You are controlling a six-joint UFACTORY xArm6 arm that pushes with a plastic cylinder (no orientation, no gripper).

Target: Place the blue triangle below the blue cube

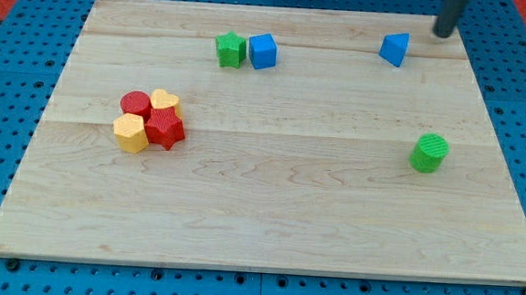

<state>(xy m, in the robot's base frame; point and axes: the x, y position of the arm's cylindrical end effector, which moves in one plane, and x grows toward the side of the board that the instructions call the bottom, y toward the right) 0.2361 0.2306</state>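
Observation:
The blue triangle point(394, 48) lies near the view's top right of the wooden board point(268, 212). The blue cube point(262, 50) sits at top centre, touching a green star-shaped block point(230, 49) on its left. My tip point(444, 34) is the lower end of the dark rod at the view's top right corner, up and to the right of the blue triangle, with a small gap between them. It is far right of the blue cube.
A green cylinder point(429, 152) stands at the right. At the left is a tight cluster: a red cylinder point(136, 103), a yellow heart point(164, 99), a red star point(164, 128) and a yellow block point(131, 133). Blue pegboard surrounds the board.

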